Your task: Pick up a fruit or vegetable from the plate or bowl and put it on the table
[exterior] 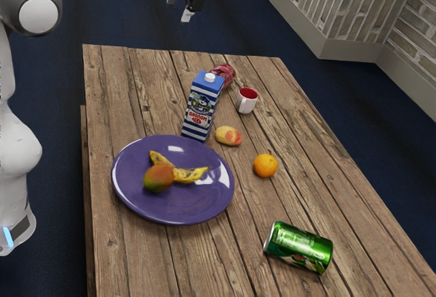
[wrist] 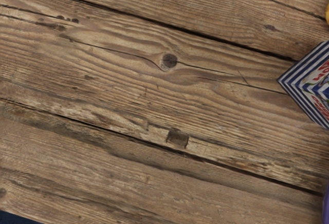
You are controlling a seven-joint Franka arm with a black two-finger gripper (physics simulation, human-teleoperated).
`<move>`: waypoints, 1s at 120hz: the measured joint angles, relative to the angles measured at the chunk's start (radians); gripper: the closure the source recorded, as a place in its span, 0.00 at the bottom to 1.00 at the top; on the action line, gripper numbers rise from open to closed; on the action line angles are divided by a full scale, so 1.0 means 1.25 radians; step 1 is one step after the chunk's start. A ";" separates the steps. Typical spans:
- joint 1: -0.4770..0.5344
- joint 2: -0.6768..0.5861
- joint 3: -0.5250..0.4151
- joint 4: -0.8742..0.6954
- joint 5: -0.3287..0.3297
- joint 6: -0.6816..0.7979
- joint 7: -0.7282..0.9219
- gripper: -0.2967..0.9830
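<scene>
Well, our black two-finger gripper (exterior: 178, 7) hangs high, its pale-tipped fingers (exterior: 186, 16) parted and released, with bare planks of the brown wooden worktop (exterior: 129, 99) below the hand. The red-and-green mango (exterior: 159, 178) and the spotted yellow banana (exterior: 191, 174) lie together on the round purple plate (exterior: 129, 200), well away from and lower than our fingers. Nearer to them stand the blue-and-white striped carton (exterior: 201, 106) and the white cup with a red inside (exterior: 246, 102). Farther off than the carton we see the round orange fruit (exterior: 266, 165), and farthest from our fingers the shiny green can (exterior: 300, 246) lies on its side.
</scene>
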 joint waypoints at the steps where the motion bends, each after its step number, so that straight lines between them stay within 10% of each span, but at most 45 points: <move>1: 0.001 0.000 0.002 0.000 -0.001 0.007 0.002 0.24; 23: -0.085 -0.001 0.111 0.001 -0.094 0.108 0.045 0.25; 35: -0.136 -0.038 0.079 0.147 -0.010 0.104 0.069 0.25; 57: -0.204 0.017 0.072 0.157 -0.007 0.099 0.098 0.25; 61: -0.057 0.014 -0.065 0.130 -0.025 0.098 0.102 0.25; 71: 0.675 -0.080 -0.735 0.090 -0.087 0.082 0.112 0.25; 79: 0.835 -0.196 -0.864 0.064 -0.137 0.066 0.118 0.25; 98: 0.378 -0.549 -0.459 -0.419 -0.286 0.163 0.128 0.25; 120: 0.168 -0.676 -0.378 -0.660 -0.385 0.301 0.103 0.25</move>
